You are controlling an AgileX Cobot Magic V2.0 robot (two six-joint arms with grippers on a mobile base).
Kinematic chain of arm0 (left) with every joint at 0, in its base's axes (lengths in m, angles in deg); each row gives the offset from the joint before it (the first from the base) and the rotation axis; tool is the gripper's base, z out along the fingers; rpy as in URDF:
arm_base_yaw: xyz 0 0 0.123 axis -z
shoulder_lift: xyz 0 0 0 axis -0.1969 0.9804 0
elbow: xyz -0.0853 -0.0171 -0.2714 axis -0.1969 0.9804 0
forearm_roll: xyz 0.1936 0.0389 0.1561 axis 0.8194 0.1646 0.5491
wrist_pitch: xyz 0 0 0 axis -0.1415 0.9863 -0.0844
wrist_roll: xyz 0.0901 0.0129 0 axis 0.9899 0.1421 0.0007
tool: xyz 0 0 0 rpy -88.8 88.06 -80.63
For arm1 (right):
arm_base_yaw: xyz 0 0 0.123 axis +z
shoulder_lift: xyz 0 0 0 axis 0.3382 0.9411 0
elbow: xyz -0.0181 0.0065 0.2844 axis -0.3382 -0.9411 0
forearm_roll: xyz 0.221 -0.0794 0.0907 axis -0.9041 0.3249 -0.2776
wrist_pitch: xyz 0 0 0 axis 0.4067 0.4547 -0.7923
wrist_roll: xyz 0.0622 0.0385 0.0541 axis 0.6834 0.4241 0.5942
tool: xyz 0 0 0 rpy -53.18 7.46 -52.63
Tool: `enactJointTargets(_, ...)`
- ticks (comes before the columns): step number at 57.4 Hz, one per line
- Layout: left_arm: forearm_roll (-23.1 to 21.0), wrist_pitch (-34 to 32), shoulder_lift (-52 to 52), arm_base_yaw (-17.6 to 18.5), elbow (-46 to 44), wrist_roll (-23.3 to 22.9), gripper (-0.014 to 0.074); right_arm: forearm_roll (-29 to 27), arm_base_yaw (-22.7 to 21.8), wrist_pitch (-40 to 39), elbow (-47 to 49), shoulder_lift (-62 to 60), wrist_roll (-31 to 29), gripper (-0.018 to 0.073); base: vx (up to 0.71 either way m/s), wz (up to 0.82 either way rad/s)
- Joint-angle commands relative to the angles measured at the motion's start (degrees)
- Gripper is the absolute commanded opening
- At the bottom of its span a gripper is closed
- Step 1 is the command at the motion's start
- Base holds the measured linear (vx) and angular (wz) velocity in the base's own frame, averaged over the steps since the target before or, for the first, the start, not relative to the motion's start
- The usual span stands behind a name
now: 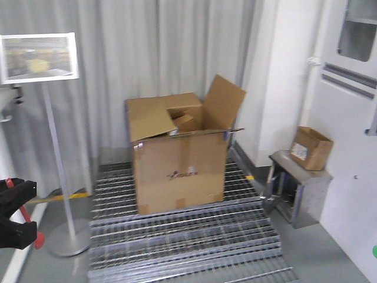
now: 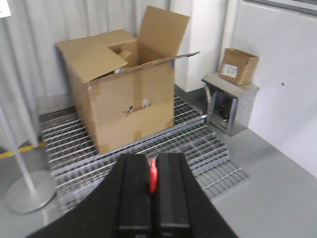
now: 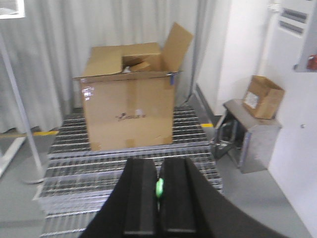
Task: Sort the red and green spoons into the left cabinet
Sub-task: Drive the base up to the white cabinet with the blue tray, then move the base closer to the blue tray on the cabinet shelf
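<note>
My left gripper point(image 2: 153, 157) is shut on a red spoon point(image 2: 154, 178), held edge-on between the black fingers. In the front view this gripper point(image 1: 15, 215) sits at the lower left edge, with the red spoon point(image 1: 30, 229) sticking out below it. My right gripper point(image 3: 159, 161) is shut on a green spoon point(image 3: 159, 188), a small green sliver between its fingers. A green bit point(image 1: 374, 252) shows at the right edge of the front view. White cabinet doors point(image 2: 277, 74) stand on the right. I cannot tell which one is the left cabinet.
A large open cardboard box point(image 1: 177, 153) stands on a metal grating platform point(image 1: 182, 236) ahead. A sign on a pole stand point(image 1: 56, 153) is at the left. A small cardboard box point(image 1: 311, 147) sits on a steel step point(image 1: 297, 188) at the right. Grey curtains hang behind.
</note>
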Motion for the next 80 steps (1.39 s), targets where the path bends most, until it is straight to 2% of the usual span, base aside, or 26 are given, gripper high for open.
enactJointTargets(1, -0.57, -4.72, -0.64, 0.26, -2.11, -0.46, -0.0004, 0.30, -0.09, -4.37, 2.14, -0.07, -0.14, -0.0003, 0.52, -0.50)
enactJointTargets(39, -0.57, -4.72, -0.64, 0.26, -2.11, -0.46, -0.0004, 0.30, -0.09, -4.37, 2.14, -0.07, -0.14, -0.0003, 0.43, -0.58)
enactJointTargets(80, -0.57, -4.72, -0.64, 0.26, -2.11, -0.46, -0.0004, 0.30, -0.09, -4.37, 2.14, -0.07, -0.14, -0.0003, 0.27, -0.76)
